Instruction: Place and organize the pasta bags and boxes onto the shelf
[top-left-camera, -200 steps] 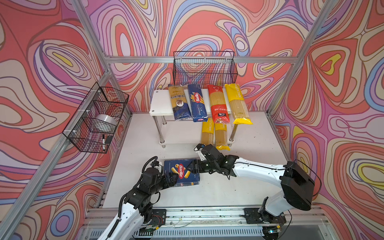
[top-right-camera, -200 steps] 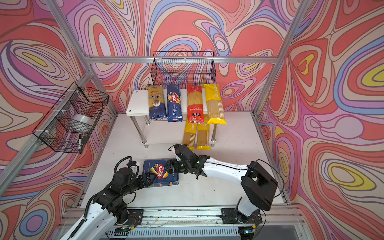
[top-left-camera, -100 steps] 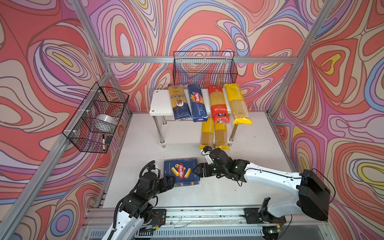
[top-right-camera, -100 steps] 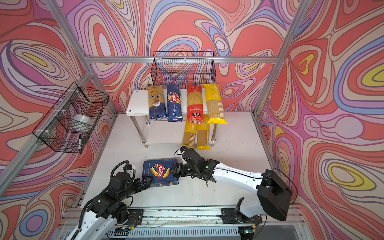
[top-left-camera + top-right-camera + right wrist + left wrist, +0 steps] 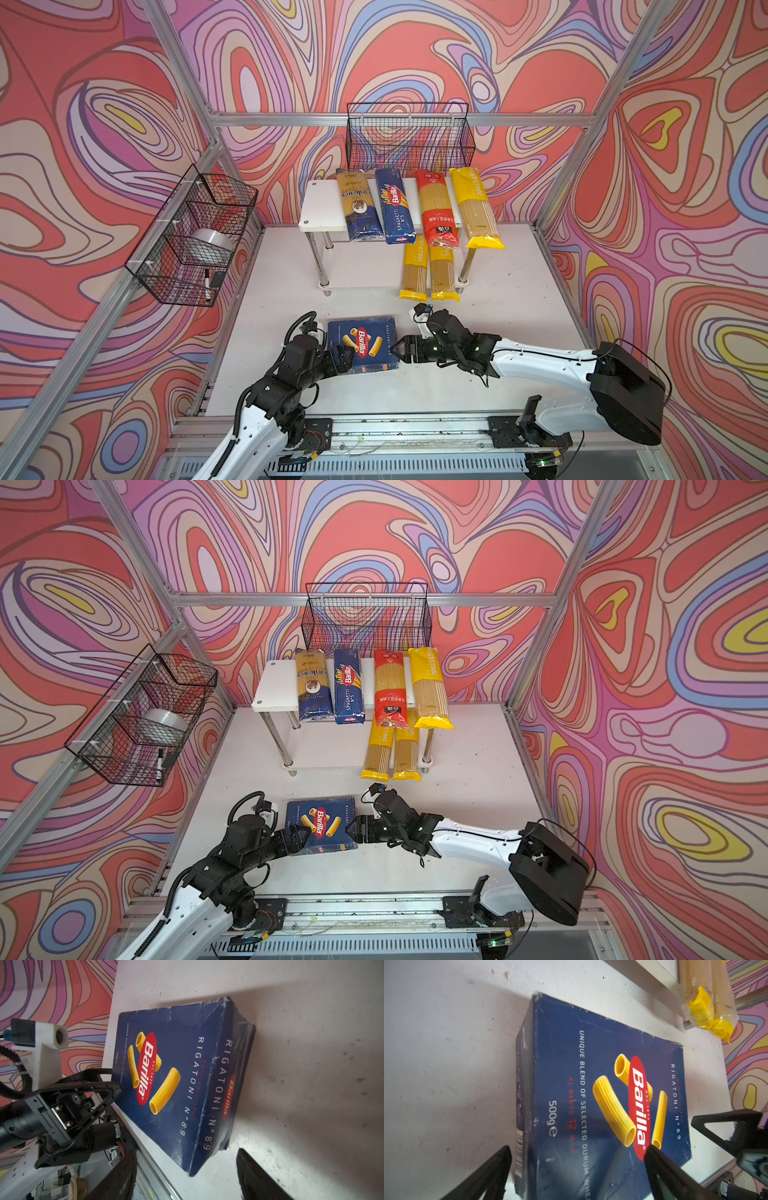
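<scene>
While their jaws stood spread, the left gripper (image 5: 350, 354) and right gripper (image 5: 395, 348) flanked the wide dark blue cardboard rigatoni carton (image 5: 365, 337), flat near the front edge of the white table (image 5: 436, 395), apparently lengthwise between them; the white two-tier chrome-legged shelf (image 5: 320, 203) stood beyond, at the rear edge.

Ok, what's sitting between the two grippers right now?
The wide Barilla rigatoni box, flat on the table: left gripper at one end, right gripper at the other. Both top views show it.
</scene>
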Controlling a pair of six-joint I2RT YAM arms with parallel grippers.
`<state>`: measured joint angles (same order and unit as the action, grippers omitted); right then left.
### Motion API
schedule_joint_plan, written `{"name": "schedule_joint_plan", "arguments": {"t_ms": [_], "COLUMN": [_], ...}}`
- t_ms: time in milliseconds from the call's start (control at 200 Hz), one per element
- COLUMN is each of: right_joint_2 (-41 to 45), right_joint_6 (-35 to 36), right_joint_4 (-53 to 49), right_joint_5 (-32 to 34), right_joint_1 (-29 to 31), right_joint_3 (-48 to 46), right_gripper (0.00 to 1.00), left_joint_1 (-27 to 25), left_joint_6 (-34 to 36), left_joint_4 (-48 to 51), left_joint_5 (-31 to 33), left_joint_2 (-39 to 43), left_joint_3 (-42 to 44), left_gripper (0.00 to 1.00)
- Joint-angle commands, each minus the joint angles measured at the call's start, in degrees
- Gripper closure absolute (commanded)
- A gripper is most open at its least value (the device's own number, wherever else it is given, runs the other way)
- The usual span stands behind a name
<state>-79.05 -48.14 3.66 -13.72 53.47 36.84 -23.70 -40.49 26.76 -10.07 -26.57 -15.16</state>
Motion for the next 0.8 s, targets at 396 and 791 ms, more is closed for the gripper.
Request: {"name": "schedule_joint_plan", "arguments": {"t_ms": [396,791], "right_joint_2": [-7.1,-10.9], "right_joint_6": [-0.9,-1.7], "right_joint_4": [8.9,12.6], "right_joint_5": [-2.9,-5.3], "right_joint_1": [0.1,0.2], "right_joint_3": [-1.1,0.4], "right_gripper": [0.23,0.23], "left_joint_1": [-0.5,-0.9], "left_joint_6": [0.4,1.1], "left_joint_4": [0.7,-1.6], "left_joint_5": [-2.8,-4.6], "left_joint_2": [6.5,4.6], "left_joint_3": [0.7,0.4], "left_gripper": [0.03,0.11]}}
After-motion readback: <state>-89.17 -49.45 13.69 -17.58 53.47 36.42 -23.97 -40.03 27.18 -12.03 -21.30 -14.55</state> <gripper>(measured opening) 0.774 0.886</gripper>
